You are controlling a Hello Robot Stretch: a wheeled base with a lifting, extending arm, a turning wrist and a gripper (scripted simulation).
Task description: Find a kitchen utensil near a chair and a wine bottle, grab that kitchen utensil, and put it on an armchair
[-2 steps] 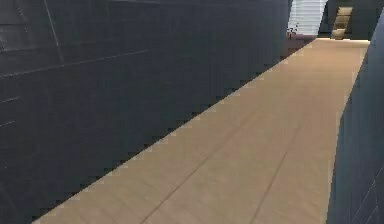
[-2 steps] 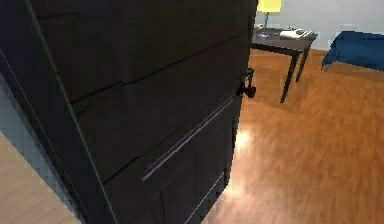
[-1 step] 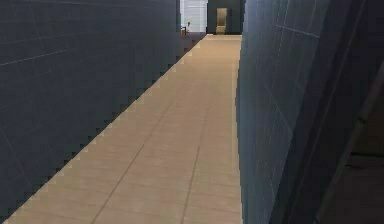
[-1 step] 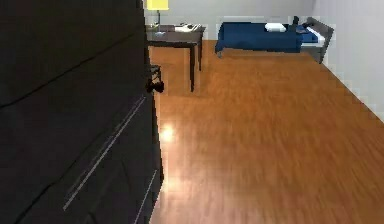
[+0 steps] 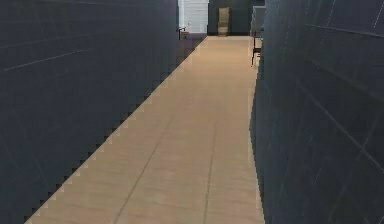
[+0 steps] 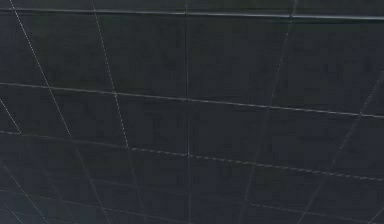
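Narrow corridor in the forward view: one left wall (image 5: 70, 90) and one right wall (image 5: 320, 110), both dark blue-grey and gridded with thin pale lines like large tiles. Between them a tan wood floor (image 5: 190, 140) runs straight ahead, faint seams lengthwise and a few crosswise, widest at the bottom edge and narrowing toward the top. The right wall sits nearer the camera than the left one and takes up the right third of that view. The corridor opens out at the far end, near the top edge, and the floor carries on past the wall ends. Three things back there, all too small to name with confidence. One white upright panel (image 5: 194, 15), could be a door or an appliance front, with a small dark bit at its lower left corner. Just right of it, one tan upright shape (image 5: 223, 20) against a dark backdrop. Further right, beside the end of the right wall, one dark piece of furniture (image 5: 257, 45) with thin legs on the floor, chair-like but can't confirm. Arm side view: one side wall (image 6: 190, 110) close up, same dark tile, the horizontal lines sloping down slightly to the right, the verticals fanning out. Arm pose: can't tell. State of the gripper: can't tell. Location of the kitchen utensil: can't tell, the far-end shapes are too small to pick one out.
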